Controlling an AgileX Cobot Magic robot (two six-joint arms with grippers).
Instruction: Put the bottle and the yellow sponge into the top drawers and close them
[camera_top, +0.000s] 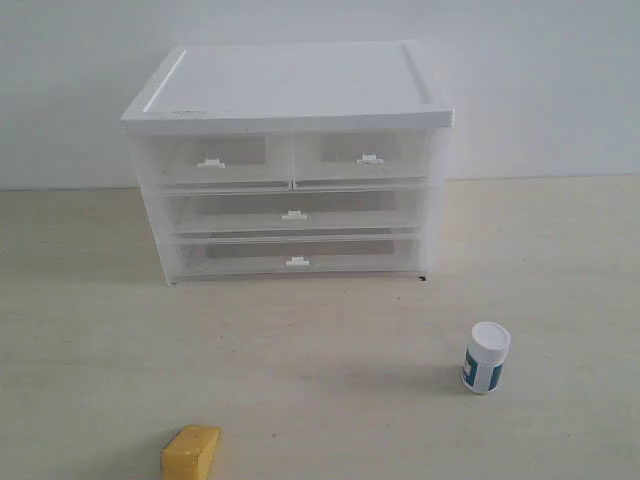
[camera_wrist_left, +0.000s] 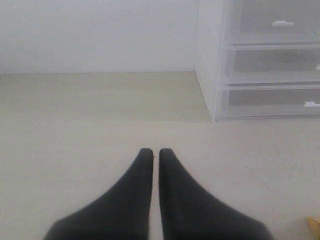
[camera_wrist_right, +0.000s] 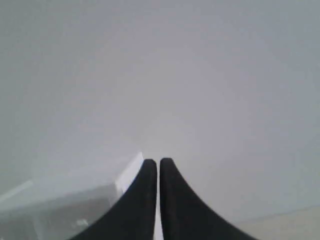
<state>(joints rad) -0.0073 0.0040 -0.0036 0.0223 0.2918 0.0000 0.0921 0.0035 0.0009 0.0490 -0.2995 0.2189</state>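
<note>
The white bottle (camera_top: 486, 357) with a blue-teal label stands upright on the table at the front right. The yellow sponge (camera_top: 191, 453) lies at the front left edge; a sliver of the sponge (camera_wrist_left: 314, 225) shows in the left wrist view. Both top drawers, left (camera_top: 225, 160) and right (camera_top: 362, 157), sit pushed in inside the white cabinet (camera_top: 290, 90). Neither arm shows in the exterior view. My left gripper (camera_wrist_left: 156, 151) is shut and empty above bare table, left of the cabinet. My right gripper (camera_wrist_right: 158, 161) is shut and empty, raised, facing the wall beside the cabinet's top corner (camera_wrist_right: 127, 172).
Two full-width drawers (camera_top: 293, 213), (camera_top: 297, 257) sit shut below the top pair. The beige table (camera_top: 330, 340) stretches in front of the cabinet. A plain white wall (camera_top: 540, 80) stands behind.
</note>
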